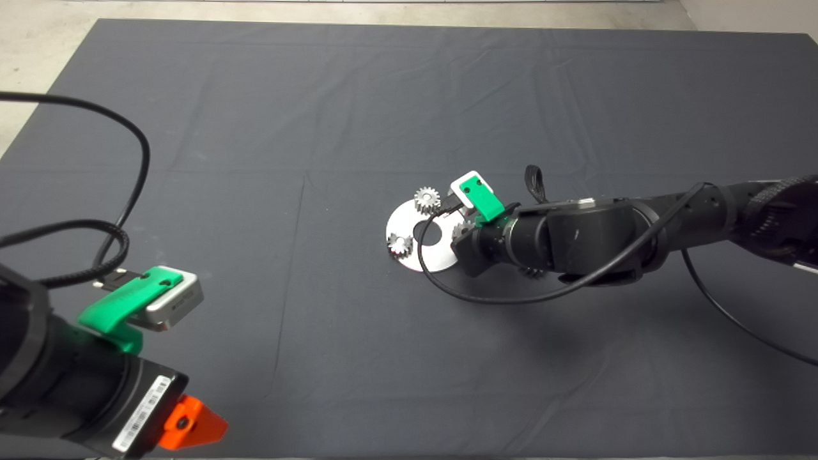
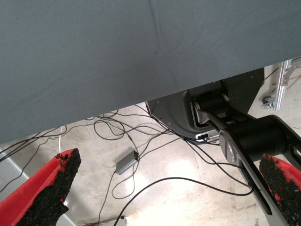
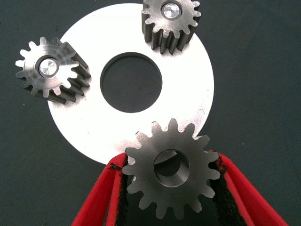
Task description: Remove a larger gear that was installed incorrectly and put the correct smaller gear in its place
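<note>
the right pincer (image 3: 171, 188) is gripping the smaller gear (image 3: 171, 167) between its red fingers, at the rim of the steel disc (image 3: 84, 127). the left pincer (image 2: 160, 193) is hanging released, parked beyond the table edge.

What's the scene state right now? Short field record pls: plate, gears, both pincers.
plate: flat silver ring plate on the dark mat, centre hole empty
seated gears: two small gears on pins at the plate's rim
held gear: gear with open centre hole, between the red fingers at the plate's edge
right pincer: over the plate, shut on that gear
left pincer: waiting at lower left, open, sees floor cables
</note>
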You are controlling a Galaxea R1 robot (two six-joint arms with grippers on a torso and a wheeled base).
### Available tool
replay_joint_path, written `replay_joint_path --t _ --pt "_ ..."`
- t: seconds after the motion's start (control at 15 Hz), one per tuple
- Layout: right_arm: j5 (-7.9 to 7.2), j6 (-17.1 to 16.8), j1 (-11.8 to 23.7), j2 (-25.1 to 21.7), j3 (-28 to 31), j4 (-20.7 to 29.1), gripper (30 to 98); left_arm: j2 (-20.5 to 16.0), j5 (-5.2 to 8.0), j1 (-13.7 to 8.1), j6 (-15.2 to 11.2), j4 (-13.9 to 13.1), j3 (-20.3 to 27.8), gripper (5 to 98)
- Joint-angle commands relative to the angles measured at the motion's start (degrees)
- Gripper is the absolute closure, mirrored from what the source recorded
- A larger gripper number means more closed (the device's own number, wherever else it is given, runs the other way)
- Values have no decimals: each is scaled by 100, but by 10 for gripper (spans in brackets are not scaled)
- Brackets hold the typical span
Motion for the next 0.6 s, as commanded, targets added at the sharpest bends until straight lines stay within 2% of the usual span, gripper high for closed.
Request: replay_joint_path --t 0.0,0.13,0.33,0.53 --pt "27 23 119 30 77 -303 892 -85 -5 -50 17 -44 100 60" --pt "18 23 119 84 44 -303 892 -151 4 -50 25 -44 100 60" --pt "-8 32 119 124 9 -302 892 -436 -4 -50 47 -44 131 60" --pt "-26 32 119 186 -119 -294 892 -437 -5 -50 105 -50 150 60"
